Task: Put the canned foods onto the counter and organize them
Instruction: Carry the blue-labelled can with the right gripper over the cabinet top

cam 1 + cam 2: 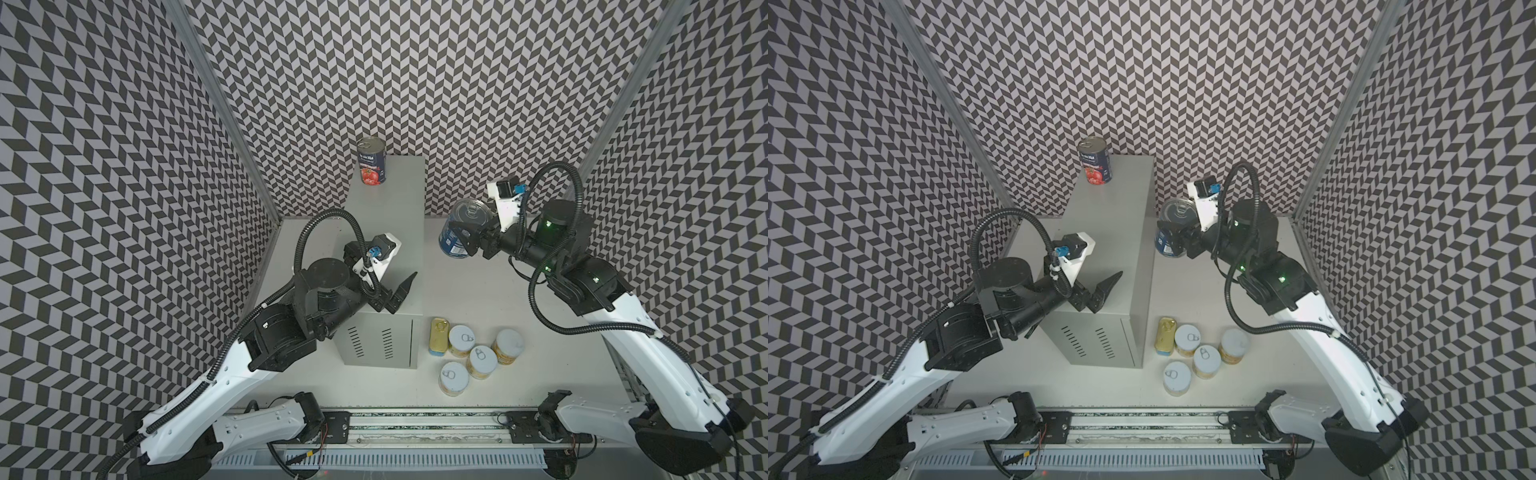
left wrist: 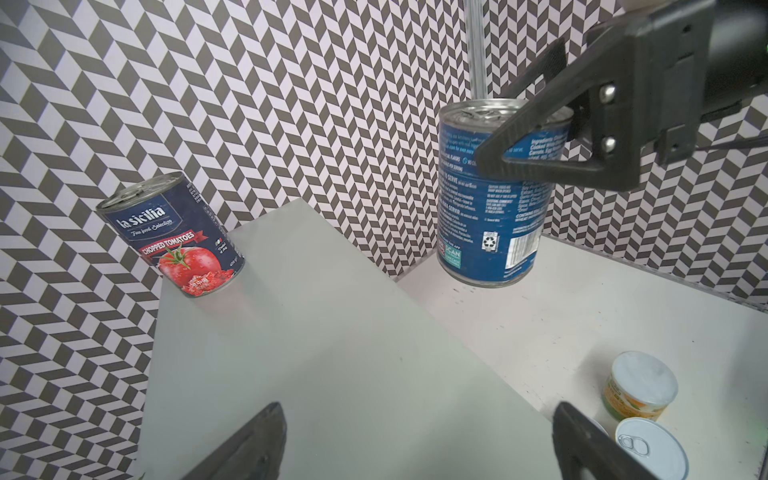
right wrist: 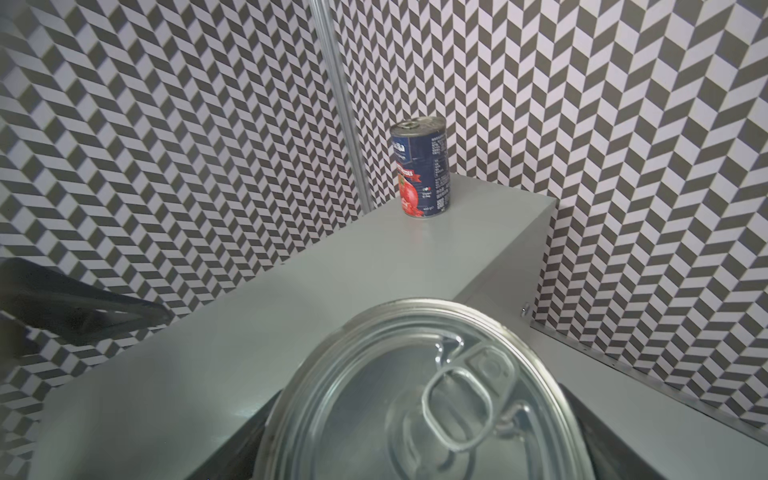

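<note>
My right gripper [image 1: 469,239] pinches the blue can [image 1: 468,210] by its sides, just under the silver lid. I take it from the side so that it stays upright and its flat bottom is free to be set down. The can hangs beside the counter [image 1: 386,232], at about 3 o'clock from the flat top. I judge it is lifted off the tabletop [image 1: 498,291], but its underside I cannot see clearly. The tomato can [image 1: 372,164] stands upright at 11 o'clock on the counter, near the far corner, probably to leave the rest of the top for the others. A place just beside it seems good for a tidy row. The four short fruit cans [image 1: 482,361] and the SPAM tin [image 1: 439,336] stand close together on the tabletop at 5 o'clock from the counter, not yet placed. My right arm reaches in from 5 o'clock with the wrist about level and the fingers pointing toward 9 o'clock. My left gripper [image 1: 401,293] is spread wide and holds nothing. It hovers above the near part of the counter, pointing toward 1 o'clock.
</note>
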`<state>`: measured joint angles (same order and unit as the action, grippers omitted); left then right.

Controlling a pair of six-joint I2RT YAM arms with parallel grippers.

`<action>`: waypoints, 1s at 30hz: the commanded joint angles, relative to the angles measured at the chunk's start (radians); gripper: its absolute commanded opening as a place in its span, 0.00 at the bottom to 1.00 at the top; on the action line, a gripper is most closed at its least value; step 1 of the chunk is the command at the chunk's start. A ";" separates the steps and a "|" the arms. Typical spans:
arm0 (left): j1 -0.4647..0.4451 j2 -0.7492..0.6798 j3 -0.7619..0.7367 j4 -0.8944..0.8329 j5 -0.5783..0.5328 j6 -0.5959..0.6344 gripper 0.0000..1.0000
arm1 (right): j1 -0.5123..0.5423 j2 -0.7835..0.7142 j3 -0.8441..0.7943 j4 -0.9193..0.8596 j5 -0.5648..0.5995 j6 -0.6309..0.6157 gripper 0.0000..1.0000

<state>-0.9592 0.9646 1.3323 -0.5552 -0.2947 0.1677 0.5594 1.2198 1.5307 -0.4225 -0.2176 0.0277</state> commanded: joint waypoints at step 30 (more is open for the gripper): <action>0.063 -0.160 -0.164 0.182 0.025 0.028 1.00 | 0.052 0.422 0.430 0.244 -0.162 0.038 0.66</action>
<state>-0.9047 0.8246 1.1820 -0.4133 -0.2901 0.1898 0.5873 1.6176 1.8580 -0.3355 -0.4103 0.0860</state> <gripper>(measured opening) 0.998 0.858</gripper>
